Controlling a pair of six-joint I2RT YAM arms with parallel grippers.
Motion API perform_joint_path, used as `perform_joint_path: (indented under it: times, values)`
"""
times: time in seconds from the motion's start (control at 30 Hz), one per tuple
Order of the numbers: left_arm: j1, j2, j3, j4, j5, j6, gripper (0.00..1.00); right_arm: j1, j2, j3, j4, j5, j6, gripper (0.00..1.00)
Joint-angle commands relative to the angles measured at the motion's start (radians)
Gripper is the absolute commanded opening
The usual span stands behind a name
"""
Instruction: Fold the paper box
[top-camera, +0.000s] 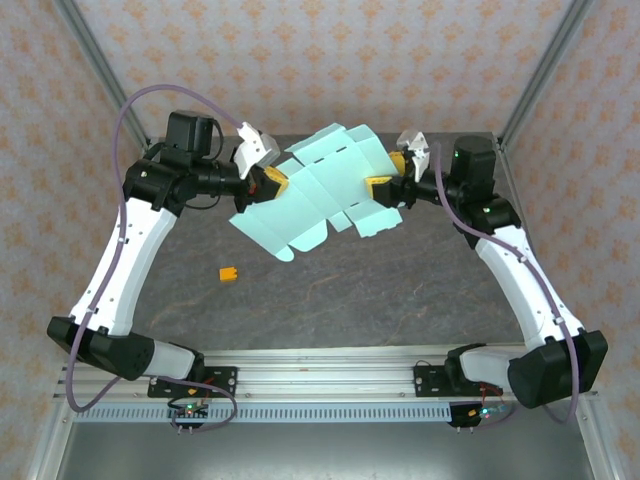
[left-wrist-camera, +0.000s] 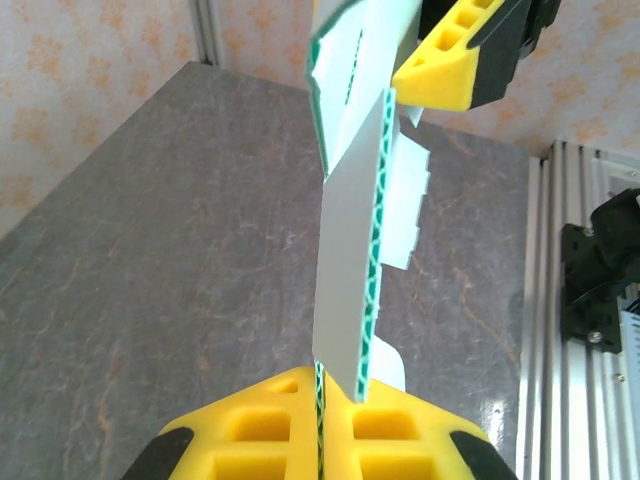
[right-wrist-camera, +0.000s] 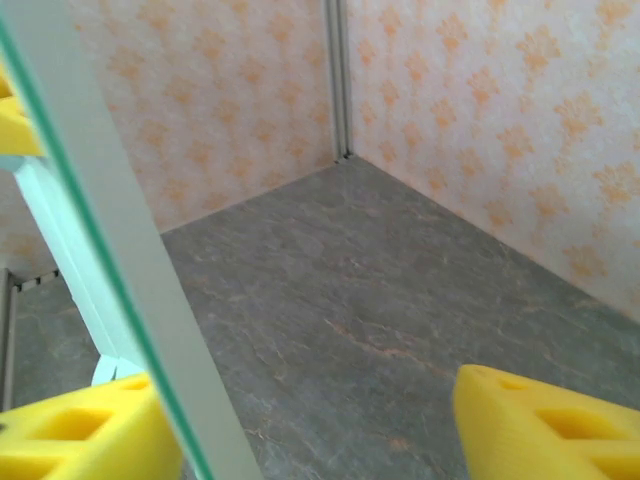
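Top external: paper box (top-camera: 318, 190) above table (top-camera: 400, 295)

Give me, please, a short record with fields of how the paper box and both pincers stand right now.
paper box: die-cut mint sheet, not yet a box, held above the table between the arms
left pincer: shut on the sheet's left edge
right pincer: open, the sheet's right edge against one finger
orange piece: lying on the table, apart from the sheet
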Motion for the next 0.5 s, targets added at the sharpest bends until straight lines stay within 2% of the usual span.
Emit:
perform_joint_path:
  times: [0.0, 0.33, 0.47]
  values:
    - [0.009, 0.012, -0.006, 0.037, 0.060, -0.036, 0.00, -0.005, -0.001, 0.021, -0.002, -0.127, -0.055, 0.57]
    - [0.020, 0.016, -0.045, 0.022, 0.048, -0.028, 0.00, -0.063, -0.032, 0.009, 0.032, -0.157, -0.006, 0.58]
    - [0.024, 0.014, -0.053, 0.021, 0.046, -0.026, 0.00, -0.063, -0.034, 0.020, 0.025, -0.168, -0.005, 0.46]
